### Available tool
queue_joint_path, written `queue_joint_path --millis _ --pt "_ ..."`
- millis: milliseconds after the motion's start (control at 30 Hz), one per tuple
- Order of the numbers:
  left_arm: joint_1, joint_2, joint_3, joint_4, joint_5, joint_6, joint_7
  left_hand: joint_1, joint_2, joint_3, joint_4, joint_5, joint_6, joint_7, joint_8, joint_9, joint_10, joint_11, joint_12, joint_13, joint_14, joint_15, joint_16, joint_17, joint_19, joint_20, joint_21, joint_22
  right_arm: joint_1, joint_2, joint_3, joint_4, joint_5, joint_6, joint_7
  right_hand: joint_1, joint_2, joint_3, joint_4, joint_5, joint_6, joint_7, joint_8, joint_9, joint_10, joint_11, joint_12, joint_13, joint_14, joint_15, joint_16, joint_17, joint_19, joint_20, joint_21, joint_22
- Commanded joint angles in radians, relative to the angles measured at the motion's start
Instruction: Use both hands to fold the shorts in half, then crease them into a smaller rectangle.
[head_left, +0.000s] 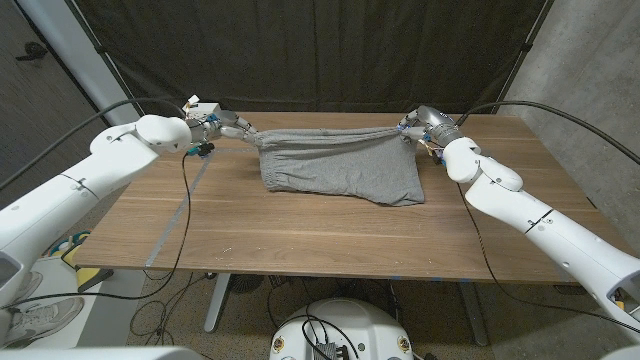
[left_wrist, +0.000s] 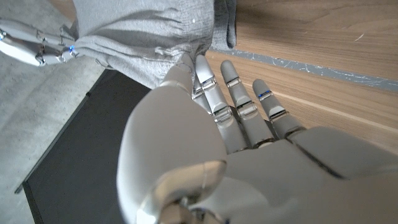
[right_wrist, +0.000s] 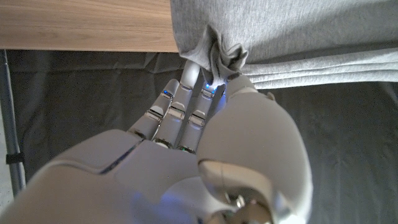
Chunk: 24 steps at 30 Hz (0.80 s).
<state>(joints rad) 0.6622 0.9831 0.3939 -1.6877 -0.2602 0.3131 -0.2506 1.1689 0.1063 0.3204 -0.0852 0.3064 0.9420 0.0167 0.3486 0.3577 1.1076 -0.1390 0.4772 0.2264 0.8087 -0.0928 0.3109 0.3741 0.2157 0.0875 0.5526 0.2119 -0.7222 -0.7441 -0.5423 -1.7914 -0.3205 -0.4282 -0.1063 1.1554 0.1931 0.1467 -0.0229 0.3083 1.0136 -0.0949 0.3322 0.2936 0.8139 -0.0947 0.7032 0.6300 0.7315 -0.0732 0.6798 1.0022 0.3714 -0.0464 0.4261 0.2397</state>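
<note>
Grey shorts (head_left: 340, 165) are stretched between my two hands at the far side of the table, their top edge pulled taut and lifted while the lower part drapes onto the wood. My left hand (head_left: 225, 127) pinches the left corner of the shorts (left_wrist: 149, 50), with the cloth bunched at its fingertips (left_wrist: 189, 65). The right corner is pinched by my right hand (head_left: 420, 125), and a wad of the grey shorts (right_wrist: 224, 53) sits at its fingertips (right_wrist: 196, 71). My right hand also shows far off in the left wrist view (left_wrist: 31, 46).
The wooden table (head_left: 300, 240) spreads bare toward me below the shorts. A strip of grey tape (head_left: 180, 210) runs along its left part. A small white box (head_left: 203, 108) sits at the far left corner. Black curtain hangs behind the table.
</note>
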Motion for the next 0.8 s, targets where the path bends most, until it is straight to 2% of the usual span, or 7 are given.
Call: queue_joint_path --millis 33,367,400,800 --pt "0.018 -0.056 -0.024 0.076 -0.127 -0.049 0.085 0.096 0.071 0.025 0.008 -0.024 0.028 0.033 -0.013 -0.013 0.021 -0.007 0.044 0.394 -0.003 -0.147 0.008 0.015 0.008 -0.006 0.009 0.005 0.074 0.030 -0.044 0.104 0.081 0.044 -0.036 0.002 0.008 0.027 0.021 0.009 0.002 0.004 0.010 0.110 -0.002 0.009 0.008 0.009 -0.006 -0.140 0.012 0.012 -0.003 -0.018 0.012 0.002" --pt "0.017 -0.077 -0.007 0.077 -0.142 -0.035 0.156 0.094 0.076 0.028 0.001 -0.062 0.035 0.038 -0.031 -0.030 0.026 -0.001 0.030 0.361 -0.025 -0.138 -0.012 0.008 0.010 -0.001 0.018 0.005 0.103 0.069 -0.070 0.172 0.093 0.077 -0.115 0.004 0.004 0.035 0.027 0.008 -0.002 0.008 0.017 0.125 0.003 0.015 0.013 0.012 -0.015 -0.139 0.017 0.031 -0.002 -0.015 0.018 0.003" --pt "0.014 -0.077 -0.003 0.077 -0.139 -0.032 0.160 0.092 0.076 0.029 0.002 -0.066 0.034 0.038 -0.035 -0.032 0.029 -0.001 0.029 0.357 -0.027 -0.137 -0.015 0.004 0.011 -0.001 0.019 0.005 0.112 0.071 -0.076 0.175 0.095 0.067 -0.106 0.004 0.004 0.037 0.028 0.008 -0.003 0.009 0.018 0.127 0.003 0.024 0.012 0.009 -0.017 -0.139 0.017 0.034 -0.001 -0.016 0.020 0.003" --pt "-0.020 -0.102 0.045 0.081 -0.094 0.013 0.226 0.076 0.077 0.041 0.010 -0.095 0.031 0.043 -0.054 -0.049 0.024 -0.002 0.010 0.327 -0.035 -0.132 -0.038 -0.017 0.009 0.004 0.025 0.003 0.161 0.102 -0.117 0.239 0.085 0.069 -0.132 0.004 0.001 0.047 0.036 0.006 -0.011 0.007 0.017 0.131 0.003 0.020 0.006 -0.002 -0.026 -0.141 0.011 0.043 0.000 -0.016 0.026 0.003"
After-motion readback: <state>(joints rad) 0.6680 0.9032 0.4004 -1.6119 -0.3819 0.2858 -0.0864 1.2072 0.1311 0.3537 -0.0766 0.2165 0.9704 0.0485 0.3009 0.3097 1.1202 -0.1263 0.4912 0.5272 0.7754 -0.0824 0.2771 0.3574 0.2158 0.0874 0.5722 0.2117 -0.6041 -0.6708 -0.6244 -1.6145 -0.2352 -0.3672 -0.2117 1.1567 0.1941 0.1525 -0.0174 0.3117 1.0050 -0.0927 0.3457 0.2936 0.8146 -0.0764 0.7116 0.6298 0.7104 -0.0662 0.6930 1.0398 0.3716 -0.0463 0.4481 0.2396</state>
